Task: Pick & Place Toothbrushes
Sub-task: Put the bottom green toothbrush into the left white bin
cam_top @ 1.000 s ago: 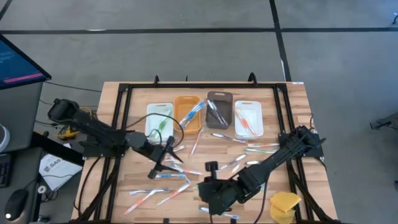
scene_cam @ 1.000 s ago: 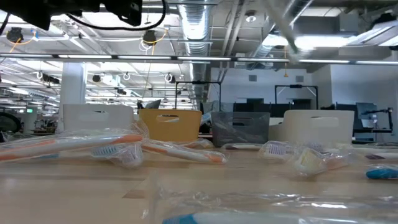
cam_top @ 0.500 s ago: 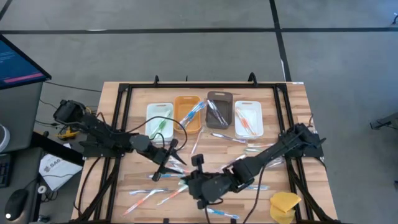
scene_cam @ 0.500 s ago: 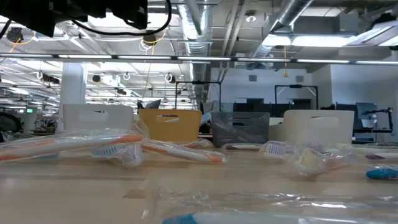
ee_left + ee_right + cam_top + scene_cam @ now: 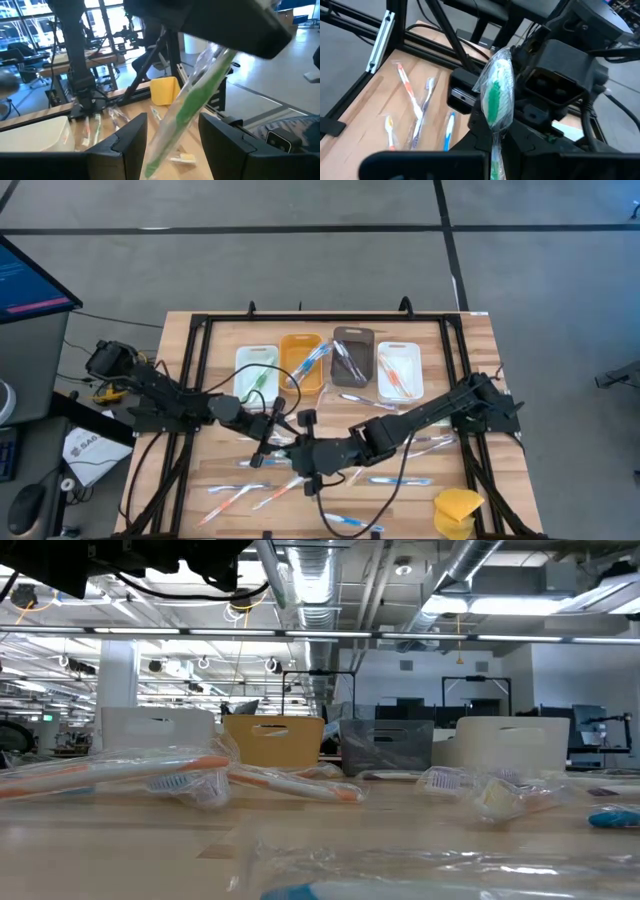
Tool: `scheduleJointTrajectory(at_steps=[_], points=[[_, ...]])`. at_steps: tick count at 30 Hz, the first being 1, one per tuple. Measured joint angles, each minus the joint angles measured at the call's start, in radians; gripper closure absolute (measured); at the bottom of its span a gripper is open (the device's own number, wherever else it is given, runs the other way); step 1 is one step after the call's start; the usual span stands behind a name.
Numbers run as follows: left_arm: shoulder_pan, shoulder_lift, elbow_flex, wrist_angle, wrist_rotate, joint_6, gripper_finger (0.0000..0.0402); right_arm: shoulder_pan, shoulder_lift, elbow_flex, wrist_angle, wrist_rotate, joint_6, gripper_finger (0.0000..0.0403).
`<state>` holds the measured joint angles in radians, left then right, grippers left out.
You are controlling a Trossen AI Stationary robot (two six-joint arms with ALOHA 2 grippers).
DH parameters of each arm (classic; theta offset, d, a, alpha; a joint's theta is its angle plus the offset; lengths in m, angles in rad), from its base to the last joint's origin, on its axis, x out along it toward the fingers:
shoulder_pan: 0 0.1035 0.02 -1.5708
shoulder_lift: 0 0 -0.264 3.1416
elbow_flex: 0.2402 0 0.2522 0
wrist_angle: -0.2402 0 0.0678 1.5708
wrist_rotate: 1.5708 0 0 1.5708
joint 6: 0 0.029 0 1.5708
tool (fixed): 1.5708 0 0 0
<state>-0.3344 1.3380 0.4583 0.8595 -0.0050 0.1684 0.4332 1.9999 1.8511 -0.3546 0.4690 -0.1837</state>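
High view straight down; low view table-level; wrist views close, facing each other.

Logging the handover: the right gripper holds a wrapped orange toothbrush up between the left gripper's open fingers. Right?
Not orange: the wrapped toothbrush in the right gripper is green, as both wrist views show. It does stand between the left gripper's open fingers.

The toothbrush [image 5: 494, 102] in clear wrap has a green handle. The four bins are white [image 5: 256, 370], orange [image 5: 300, 362], dark grey [image 5: 351, 357] and white [image 5: 399, 370]. The table [image 5: 480, 340] is light wood with a black frame. The sponge [image 5: 458, 508] is yellow. Loose toothbrushes [image 5: 409, 95] show orange, blue and white.
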Motion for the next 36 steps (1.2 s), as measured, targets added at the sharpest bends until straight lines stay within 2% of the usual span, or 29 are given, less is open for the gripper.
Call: scheduleJointTrajectory(at_steps=[19,23,30,36], points=[[0.011,0.0,0.0,0.031,-0.052,-0.019,0.0235,-0.018,0.0,0.0,0.001,0.0,0.002,0.0392],[0.01,0.0,0.0,0.031,-0.05,-0.019,0.027,-0.018,0.0,0.0,0.001,0.001,0.008,0.0391],[0.006,0.0,-0.002,0.027,-0.044,-0.001,0.0365,-0.019,0.0,0.0,-0.001,0.011,0.026,0.0389],[-0.002,0.0,-0.002,0.026,-0.051,0.007,0.0372,-0.026,0.0,0.0,-0.007,0.007,0.052,0.0369]])
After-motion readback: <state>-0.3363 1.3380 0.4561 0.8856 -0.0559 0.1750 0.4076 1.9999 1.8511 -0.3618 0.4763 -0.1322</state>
